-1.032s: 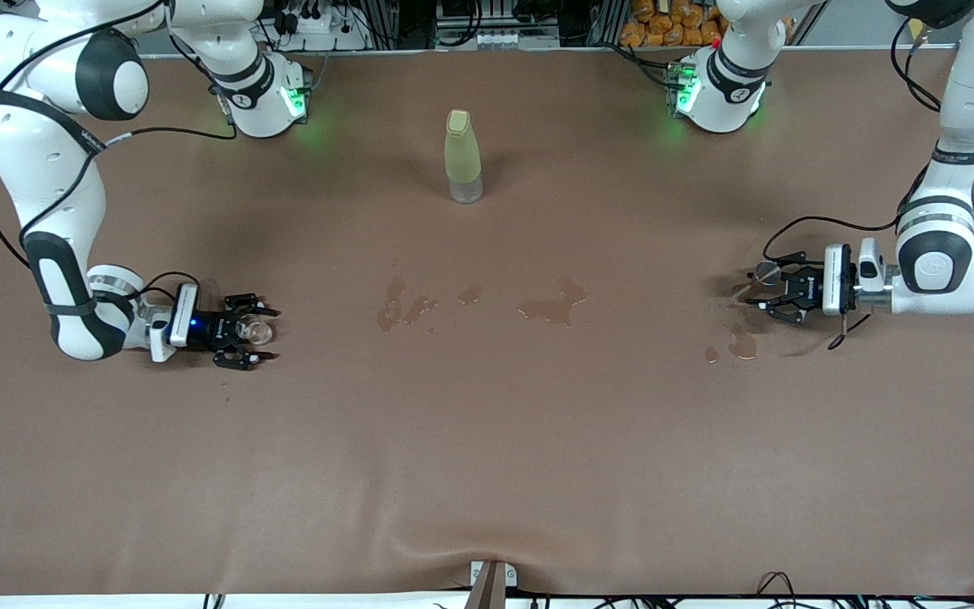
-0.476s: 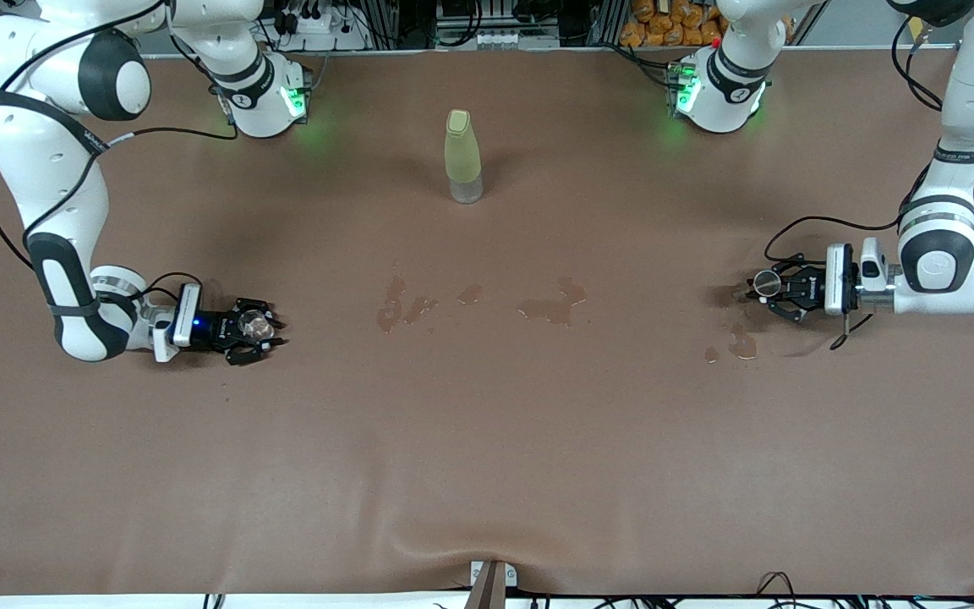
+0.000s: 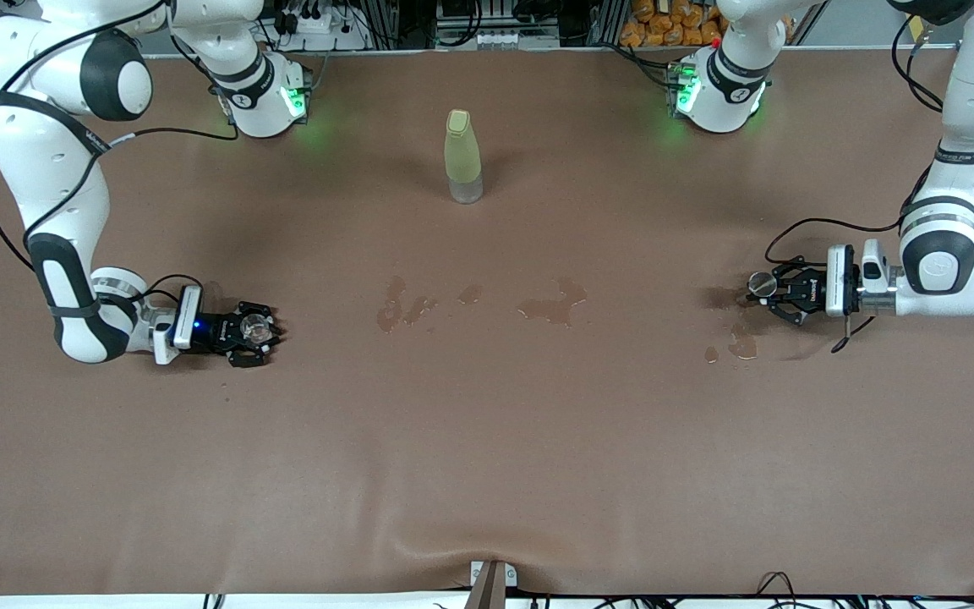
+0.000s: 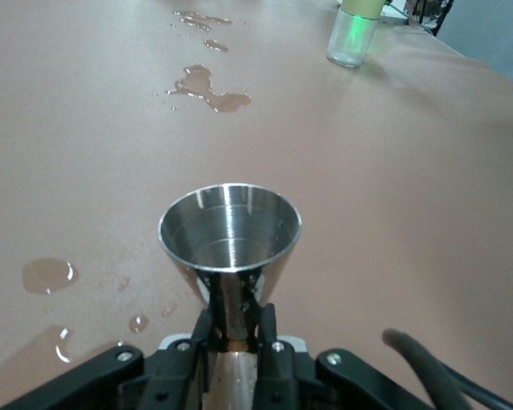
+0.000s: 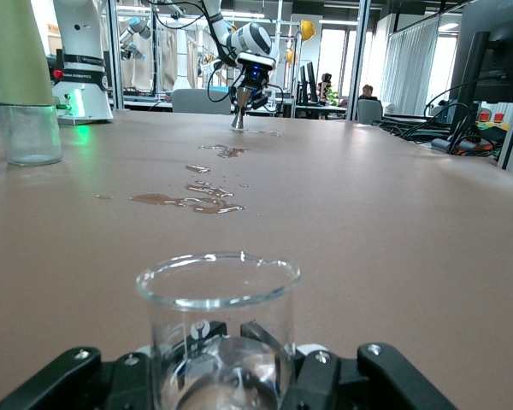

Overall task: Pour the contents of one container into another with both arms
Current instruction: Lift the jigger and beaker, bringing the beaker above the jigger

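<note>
A clear glass cup (image 3: 257,326) stands upright at the right arm's end of the table. My right gripper (image 3: 260,332) is shut on it, low at table height. In the right wrist view the glass cup (image 5: 218,295) fills the space inside the right gripper (image 5: 227,354). A silver jigger (image 3: 762,283) stands at the left arm's end, with my left gripper (image 3: 766,289) shut on it. In the left wrist view the left gripper (image 4: 237,329) pinches the narrow waist of the jigger (image 4: 230,226), whose open bowl faces up.
A tall yellow-green bottle (image 3: 463,156) with a clear base stands mid-table, nearer the robots' bases. Wet puddles (image 3: 550,306) lie on the brown table cover (image 3: 487,457) between the grippers, and more puddles (image 3: 739,342) lie beside the left gripper.
Both grippers have closed: the right one around the glass cup, the left one on the jigger's waist. The arms have barely moved.
</note>
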`<state>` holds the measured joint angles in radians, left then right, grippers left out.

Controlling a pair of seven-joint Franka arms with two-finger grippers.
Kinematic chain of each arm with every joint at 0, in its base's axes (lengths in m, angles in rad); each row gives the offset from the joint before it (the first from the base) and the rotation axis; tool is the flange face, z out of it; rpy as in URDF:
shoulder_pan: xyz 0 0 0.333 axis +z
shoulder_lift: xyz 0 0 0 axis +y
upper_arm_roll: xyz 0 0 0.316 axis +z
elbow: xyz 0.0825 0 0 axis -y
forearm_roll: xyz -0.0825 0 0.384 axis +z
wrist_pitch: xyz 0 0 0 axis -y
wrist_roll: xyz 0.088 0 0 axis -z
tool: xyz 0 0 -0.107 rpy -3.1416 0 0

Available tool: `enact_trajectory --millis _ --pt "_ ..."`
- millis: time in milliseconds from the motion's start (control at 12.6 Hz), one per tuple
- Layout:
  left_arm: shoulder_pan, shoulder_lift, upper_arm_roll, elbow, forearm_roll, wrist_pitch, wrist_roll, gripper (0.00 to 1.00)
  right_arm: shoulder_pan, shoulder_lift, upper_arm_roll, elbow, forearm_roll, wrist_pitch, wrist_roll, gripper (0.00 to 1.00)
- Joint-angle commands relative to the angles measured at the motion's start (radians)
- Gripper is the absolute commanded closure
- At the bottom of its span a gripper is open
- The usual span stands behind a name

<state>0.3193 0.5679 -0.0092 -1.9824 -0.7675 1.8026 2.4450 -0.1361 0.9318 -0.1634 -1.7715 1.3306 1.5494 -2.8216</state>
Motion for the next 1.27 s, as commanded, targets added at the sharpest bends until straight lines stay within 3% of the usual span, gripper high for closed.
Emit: enact_trajectory --millis 0,159,635,873,1190 --pt "0.004 -0.049 -0.049 0.002 -0.021 -0.002 0.015 1.00 0.012 -0.045 -0.011 -0.025 0.004 -0.006 -0.181 0.99" --pt "0.006 -0.049 -0.109 0.036 -0.036 -0.002 0.011 1.00 0.012 -0.083 -0.011 -0.025 -0.027 -0.017 -0.093 1.00" --pt "-0.031 -0.033 -0.253 0.080 -0.263 0.012 0.000 1.00 0.015 -0.194 -0.011 -0.029 -0.047 -0.201 0.042 1.00" --pt "-0.153 -0.031 -0.255 0.080 -0.424 0.085 -0.003 1.00 0.010 -0.318 -0.011 -0.055 -0.102 -0.256 0.187 1.00" --pt "-0.308 0.004 -0.255 0.094 -0.610 0.182 0.002 1.00 0.020 -0.459 -0.011 -0.147 -0.100 -0.279 0.301 1.00"
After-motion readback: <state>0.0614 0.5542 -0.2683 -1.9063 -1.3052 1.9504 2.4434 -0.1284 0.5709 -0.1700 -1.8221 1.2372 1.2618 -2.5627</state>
